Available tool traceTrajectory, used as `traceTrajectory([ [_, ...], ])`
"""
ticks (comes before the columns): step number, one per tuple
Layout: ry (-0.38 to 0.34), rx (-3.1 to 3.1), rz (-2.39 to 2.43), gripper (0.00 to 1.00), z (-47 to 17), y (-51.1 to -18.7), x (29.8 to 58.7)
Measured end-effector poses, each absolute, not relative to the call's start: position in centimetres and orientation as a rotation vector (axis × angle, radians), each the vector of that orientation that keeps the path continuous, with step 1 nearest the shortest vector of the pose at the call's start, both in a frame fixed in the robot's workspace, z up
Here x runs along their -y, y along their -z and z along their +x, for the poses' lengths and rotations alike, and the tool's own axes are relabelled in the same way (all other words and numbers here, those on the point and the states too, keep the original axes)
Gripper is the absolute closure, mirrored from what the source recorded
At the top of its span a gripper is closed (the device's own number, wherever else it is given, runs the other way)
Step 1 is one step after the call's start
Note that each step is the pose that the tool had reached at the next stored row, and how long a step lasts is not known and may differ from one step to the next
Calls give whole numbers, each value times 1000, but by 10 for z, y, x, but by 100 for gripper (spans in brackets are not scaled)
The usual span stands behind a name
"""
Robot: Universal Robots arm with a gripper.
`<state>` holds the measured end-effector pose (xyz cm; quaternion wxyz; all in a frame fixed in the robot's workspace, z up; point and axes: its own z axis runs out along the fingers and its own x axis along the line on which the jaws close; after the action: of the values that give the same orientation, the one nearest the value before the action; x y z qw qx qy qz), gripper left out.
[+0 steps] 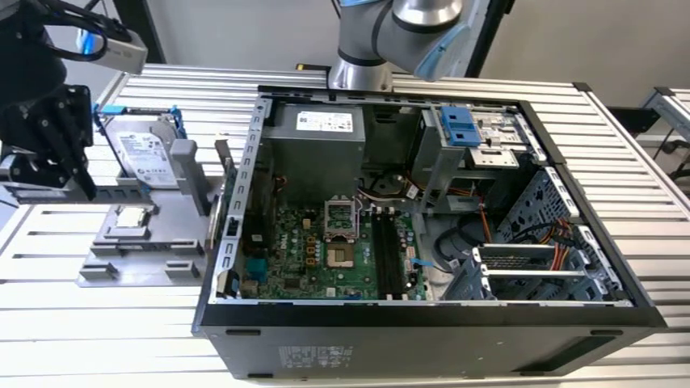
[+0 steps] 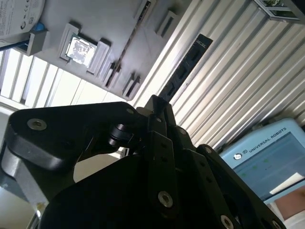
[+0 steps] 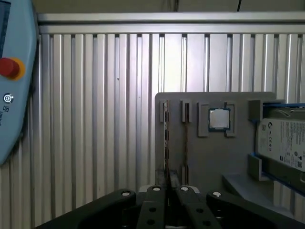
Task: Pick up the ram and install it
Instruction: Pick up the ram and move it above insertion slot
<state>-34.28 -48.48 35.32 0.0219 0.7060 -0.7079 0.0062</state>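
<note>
The gripper (image 2: 156,109) is closed on the ram (image 2: 185,67), its two fingers pinching the stick near its middle. In the second wrist view the ram runs straight out from the fingertips as a dark, narrow strip. Its chips show only as dim blocks and its label cannot be made out.

In the first wrist view the ram (image 3: 165,143) is seen edge-on, a thin line leading away from the gripper (image 3: 167,190) along the edge of a grey holder (image 3: 209,162), in line with a pair of small brackets there. Whether the ram touches the holder or hangs just clear of it cannot be told.

Near the ram, beyond the gripper, a square silver processor chip (image 3: 219,119) lies in a pocket of the holder. Farther off on that side, a hard drive (image 3: 283,143) in a blue frame is cut off by the picture edge. On the ram's other side, past a stretch of ribbed metal worktop (image 3: 95,119), a pale blue control pendant (image 3: 14,95) with a red button (image 3: 8,67) is also cut off.

In the exterior view the gripper (image 1: 73,174) hangs at the exterior view's left, partly out of frame, its fingertips showing below its dark body. The open computer case (image 1: 431,323) with its green motherboard (image 1: 313,250) stands well apart from the gripper, on the far side of the holder.
</note>
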Motion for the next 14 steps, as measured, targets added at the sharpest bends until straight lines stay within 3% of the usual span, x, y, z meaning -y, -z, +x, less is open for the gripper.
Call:
traceTrajectory([
  [14,-24,2191,2185,100,-343,-385,485],
])
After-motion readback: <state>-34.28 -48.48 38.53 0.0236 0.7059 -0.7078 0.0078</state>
